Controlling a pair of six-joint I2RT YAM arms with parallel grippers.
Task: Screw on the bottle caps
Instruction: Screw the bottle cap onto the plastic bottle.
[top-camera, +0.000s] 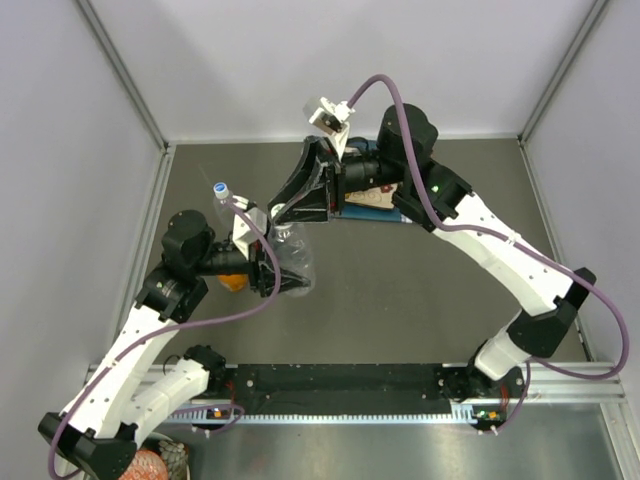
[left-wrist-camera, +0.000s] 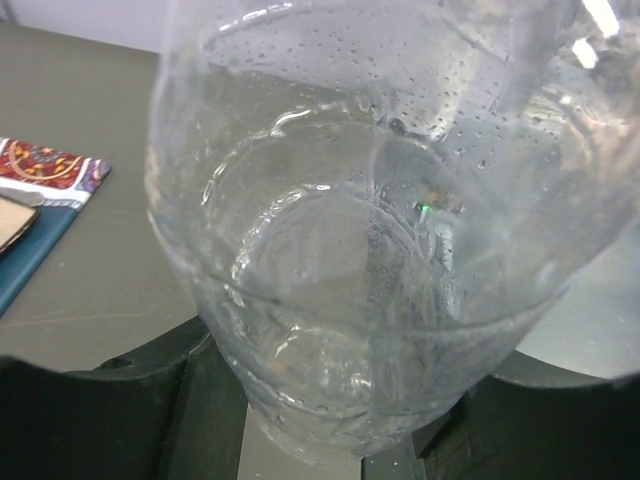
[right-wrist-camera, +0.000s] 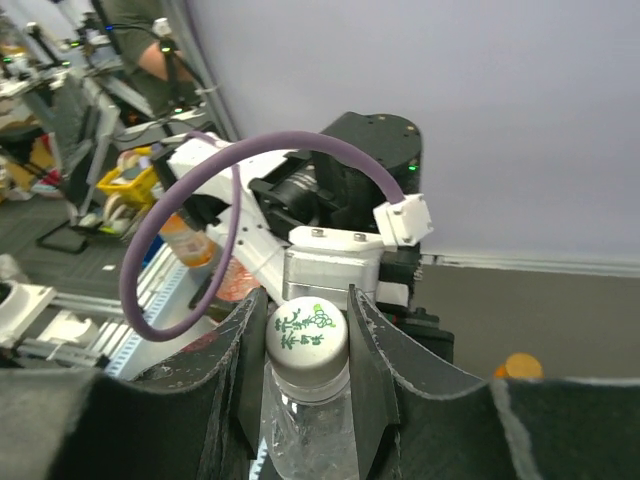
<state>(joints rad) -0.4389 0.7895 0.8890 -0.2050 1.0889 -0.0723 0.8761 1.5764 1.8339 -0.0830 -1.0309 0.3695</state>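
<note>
While the top camera partly hides it at the right gripper's fingers, the right wrist view shows a white cap (right-wrist-camera: 306, 335) on the clear bottle (top-camera: 295, 255), pinched between both fingers. The left gripper (top-camera: 285, 280) clamps that bottle's body, left of centre above the table (top-camera: 420, 300). Its wrist view shows mostly wet plastic and 2 black fingers (left-wrist-camera: 150, 400).

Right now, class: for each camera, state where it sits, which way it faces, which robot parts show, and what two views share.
Top external: above, behind the bases, looking down on the table; left arm and right arm show.
Left wrist: looks along its dark fingers into the clear bottle.
Right wrist: looks past its fingers at the white cap, left arm behind.
Shared: both wrist views show that bottle.
</note>
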